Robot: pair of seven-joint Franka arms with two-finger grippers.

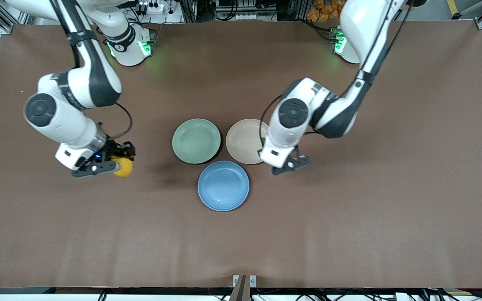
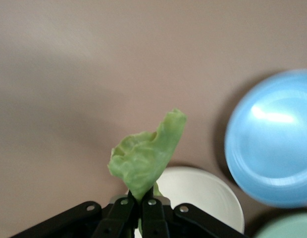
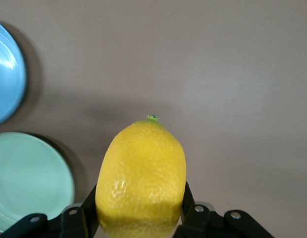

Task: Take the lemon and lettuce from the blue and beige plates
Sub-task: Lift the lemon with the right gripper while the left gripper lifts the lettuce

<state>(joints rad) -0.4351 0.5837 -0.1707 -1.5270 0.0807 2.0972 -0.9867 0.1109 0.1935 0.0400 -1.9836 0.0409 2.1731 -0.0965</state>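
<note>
Two picks done, all three plates bare. Right jaws (image 1: 117, 164) squeezed tight on the lemon (image 3: 141, 181), up over brown tabletop (image 1: 349, 230), away from the mint plate (image 1: 196, 141). Left jaws (image 2: 139, 206) pinched shut on the lettuce (image 2: 146, 156), leaf sticking out past the tips, over the edge of the beige plate (image 1: 243, 141) and near the blue plate (image 1: 223, 186). Best now: keep both squeezes firm, move slow, no shaking, so that thin leaf cannot slip out.

Beige plate (image 1: 243, 140) edge hidden under left arm, lettuce (image 2: 146, 158) unseen in front view
</note>
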